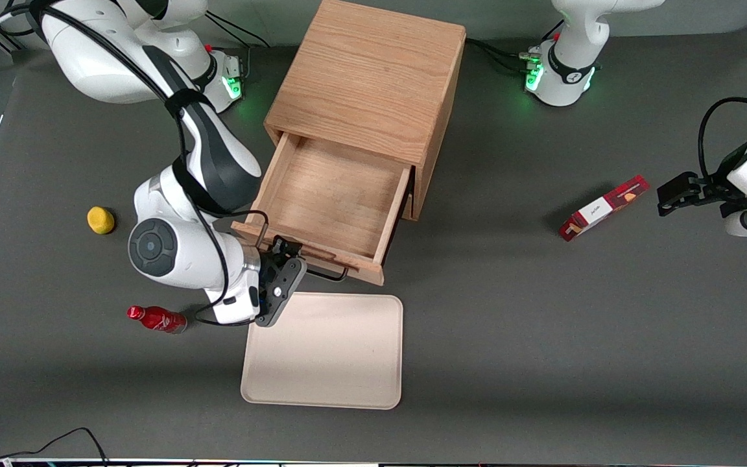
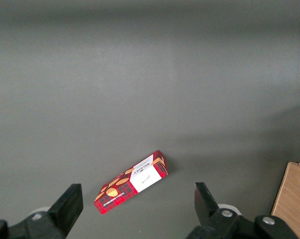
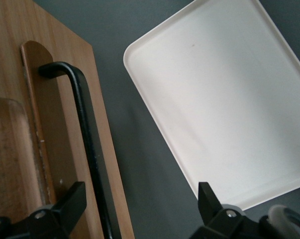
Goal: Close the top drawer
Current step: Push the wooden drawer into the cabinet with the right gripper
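Top drawer point(image 1: 334, 201) of an oak cabinet point(image 1: 367, 78) pulled well out toward the front camera, its light wood box empty. Black wire handle point(image 3: 87, 144) standing off a raised wooden strip point(image 3: 45, 124) on the drawer front. Gripper point(image 1: 279, 269) of the working arm right at that drawer front, at the end toward the working arm, fingers spread wide with nothing between them; one fingertip point(image 3: 65, 204) over the wooden front beside the handle, the other fingertip point(image 3: 209, 199) out over grey table and tray. Cream tray point(image 1: 325, 350), empty, flat on the table just in front of the drawer, nearer the camera. Yellow ball-like object point(image 1: 100, 220) and red bottle point(image 1: 156, 319) lying toward the working arm's end of the table; red snack box point(image 1: 604, 207) toward the parked arm's end. Closing seemingly not yet begun. Likely risks: a push landing off-centre at this end of the front, skewing the box so it binds in its opening; a finger sliding under the wire handle and snagging; the open finger dipping and nudging the tray; a hard shove shifting the whole cabinet across the table instead of seating the drawer.
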